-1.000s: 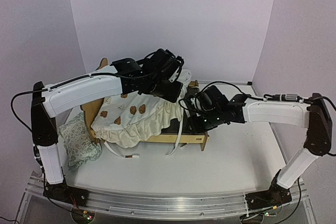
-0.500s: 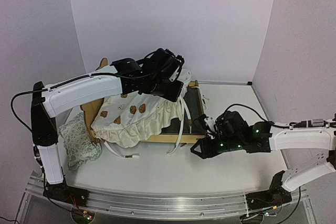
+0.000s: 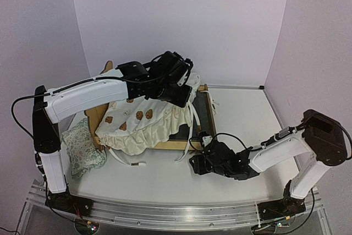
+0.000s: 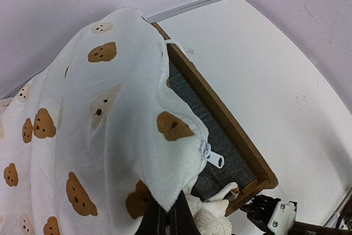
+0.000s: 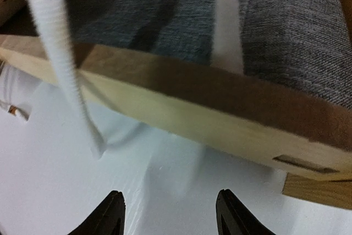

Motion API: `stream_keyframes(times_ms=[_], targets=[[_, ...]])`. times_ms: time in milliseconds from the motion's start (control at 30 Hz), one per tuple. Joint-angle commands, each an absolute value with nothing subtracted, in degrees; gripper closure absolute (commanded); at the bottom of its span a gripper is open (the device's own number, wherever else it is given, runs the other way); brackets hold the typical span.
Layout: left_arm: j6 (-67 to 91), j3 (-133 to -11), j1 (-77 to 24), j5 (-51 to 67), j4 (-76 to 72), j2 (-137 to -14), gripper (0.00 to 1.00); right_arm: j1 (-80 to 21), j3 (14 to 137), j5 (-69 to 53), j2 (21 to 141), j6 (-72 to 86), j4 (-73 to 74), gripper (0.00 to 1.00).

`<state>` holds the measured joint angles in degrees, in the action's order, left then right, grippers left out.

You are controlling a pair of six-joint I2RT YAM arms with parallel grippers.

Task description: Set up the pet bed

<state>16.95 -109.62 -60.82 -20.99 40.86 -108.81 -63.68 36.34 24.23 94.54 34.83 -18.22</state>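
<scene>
The pet bed (image 3: pixel 204 145) is a light plywood frame with a dark grey fabric base (image 3: pixel 201 111), standing mid-table. The cream bear-print cover (image 3: pixel 140 122) lies bunched over its left part. My left gripper (image 3: pixel 179 94) is shut on a corner of the cover (image 4: pixel 99 108) beside the zipper pull (image 4: pixel 215 160) and holds it up over the base (image 4: pixel 206 122). My right gripper (image 3: pixel 197 164) is open and empty, low over the table just in front of the bed's near right corner. In the right wrist view it (image 5: pixel 170 213) faces the side rail (image 5: pixel 192 114), where a white tie (image 5: pixel 60 53) hangs.
A small pale floral pillow (image 3: pixel 82 147) lies on the table left of the bed. Loose white ties (image 3: pixel 129 160) trail from the cover onto the table in front of the bed. Walls close in the back and both sides.
My right arm drew back from the bed's right side toward the near edge and dropped low in front of the bed's corner. The left arm and the cover have not moved.
</scene>
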Motion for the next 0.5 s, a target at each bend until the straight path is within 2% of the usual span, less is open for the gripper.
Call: stream_keyframes(times_ms=[0,467], targets=[[17.2,-108.8,-60.7,-21.7,38.8,-106.5,1.00,-63.9,37.7,33.2,98.7,36.4,-27.5,0.41],[16.5,-108.6,-60.7,-21.4,38.3,-106.3,1.00,-64.0,39.6,39.7,109.2,37.2,-38.9,0.37]])
